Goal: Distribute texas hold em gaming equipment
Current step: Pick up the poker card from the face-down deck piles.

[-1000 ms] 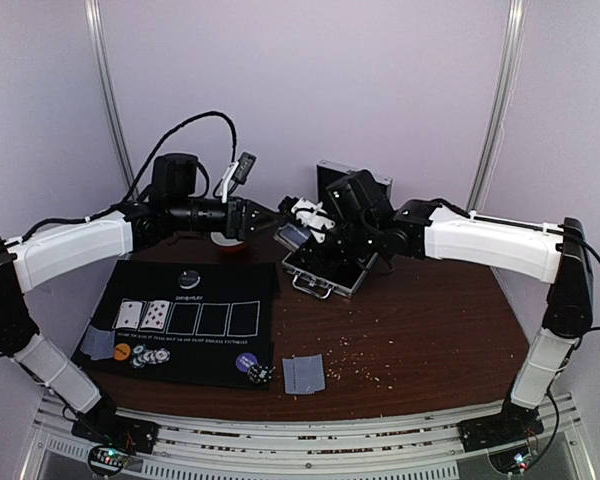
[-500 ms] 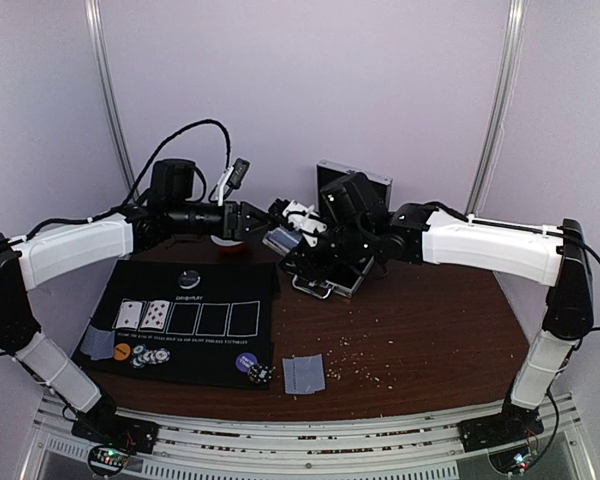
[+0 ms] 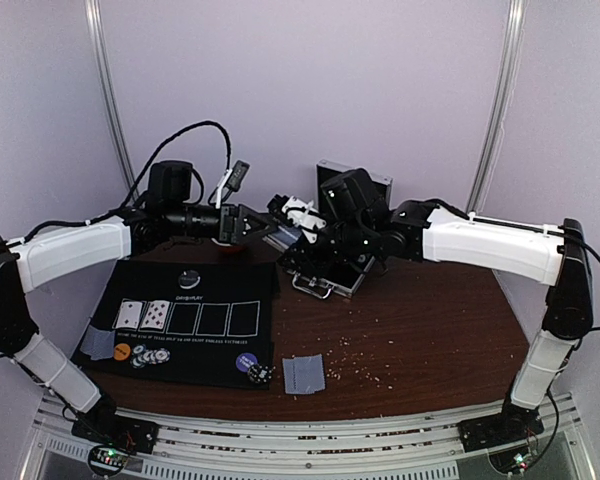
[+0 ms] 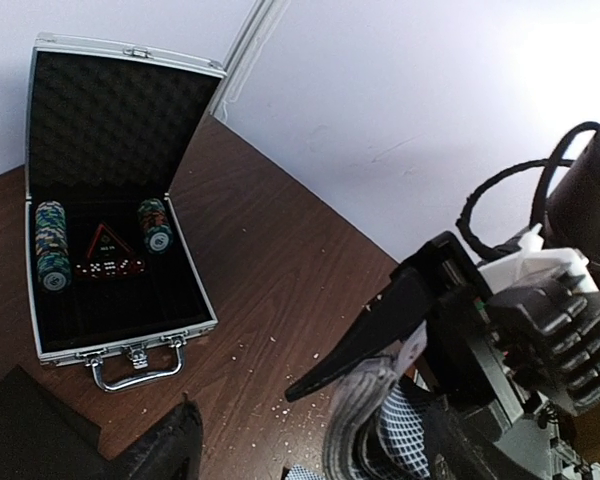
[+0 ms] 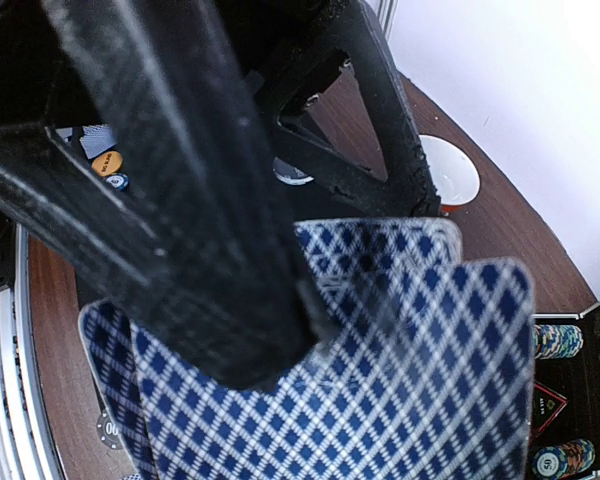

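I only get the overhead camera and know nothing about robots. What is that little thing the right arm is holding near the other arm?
Observer: The right wrist camera shows it close up. It is a fan of playing cards with blue-and-white diamond backs, pinched in the right jaws.
Visitor: And the small case behind them, is anything in it?
Observer: Yes. The left wrist camera looks straight into the open case. Two rolls of poker chips lie on either side of a row of dark dice with white pips.

Open silver case (image 4: pixel 120 110) on brown table (image 4: pixel 280 260) w/ pale specks, maybe crumbs; red-rimmed white bowl (image 5: pixel 450 170) also on table.
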### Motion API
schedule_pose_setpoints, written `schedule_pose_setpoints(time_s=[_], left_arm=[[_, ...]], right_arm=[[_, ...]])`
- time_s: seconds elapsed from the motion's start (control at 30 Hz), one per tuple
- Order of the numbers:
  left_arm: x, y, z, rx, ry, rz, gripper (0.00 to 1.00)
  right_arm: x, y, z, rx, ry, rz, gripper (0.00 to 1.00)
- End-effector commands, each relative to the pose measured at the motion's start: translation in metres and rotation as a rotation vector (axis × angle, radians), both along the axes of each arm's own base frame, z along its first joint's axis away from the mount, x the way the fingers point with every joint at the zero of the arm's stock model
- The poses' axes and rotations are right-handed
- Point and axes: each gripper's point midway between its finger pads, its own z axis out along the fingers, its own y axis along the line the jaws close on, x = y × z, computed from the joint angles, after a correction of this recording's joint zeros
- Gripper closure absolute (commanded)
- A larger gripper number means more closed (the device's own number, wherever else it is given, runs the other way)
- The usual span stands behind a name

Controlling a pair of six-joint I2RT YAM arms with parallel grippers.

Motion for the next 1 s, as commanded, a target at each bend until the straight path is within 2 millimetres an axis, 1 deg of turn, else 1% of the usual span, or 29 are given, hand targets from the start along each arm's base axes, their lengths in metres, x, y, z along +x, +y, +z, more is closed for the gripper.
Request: schedule_pose_setpoints(time_s=[0.0,0.07,0.13,0.2,0.23,0.33,0.4,0.43,0.53,0.67,0.8,0.87,0.97], left_arm=[[0.014,-0.005,0.000,0.043,-0.056,0.051,0.22],[0.014,-0.010,-0.001,0.043,-0.051,0.032,0.22],[0.017,-0.009,-0.003,0.059,-0.048,0.045,0.22],[0.017,-0.009,-0.006,0.072,-0.049,0.046,0.26],[0.016,-0.008,-0.008,0.084,-0.048,0.040,0.30],[0.015,-0.002,-0.012,0.154,-0.062,0.047,0.48],[0.018,0.005,-0.015,0.201,-0.079,0.084,0.56],[0.021,0.009,-0.017,0.224,-0.087,0.104,0.58],[0.026,0.014,-0.019,0.271,-0.095,0.136,0.62],[0.028,0.016,-0.016,0.278,-0.103,0.149,0.62],[0.031,0.020,-0.011,0.283,-0.122,0.174,0.63],[0.026,0.015,-0.006,0.252,-0.131,0.140,0.67],[0.013,0.005,0.002,0.180,-0.142,0.053,0.77]], right_arm=[[0.000,0.009,0.010,0.022,-0.019,0.020,0.56],[0.001,0.010,0.007,0.012,-0.022,0.017,0.56],[0.001,0.010,0.007,0.010,-0.023,0.016,0.56],[0.002,0.009,0.005,0.006,-0.025,0.015,0.56],[0.002,0.008,0.006,0.004,-0.028,0.014,0.56],[0.002,0.006,0.007,-0.004,-0.039,0.006,0.56],[0.002,0.005,0.007,-0.007,-0.043,0.006,0.56],[0.003,0.004,0.006,-0.011,-0.044,0.004,0.56],[0.004,0.004,0.004,-0.020,-0.046,0.001,0.56],[0.005,0.002,0.005,-0.026,-0.054,-0.005,0.56],[0.005,0.002,0.000,-0.041,-0.049,-0.002,0.56],[0.005,0.001,0.000,-0.045,-0.047,-0.002,0.56],[0.005,0.001,0.001,-0.044,-0.053,-0.001,0.56]])
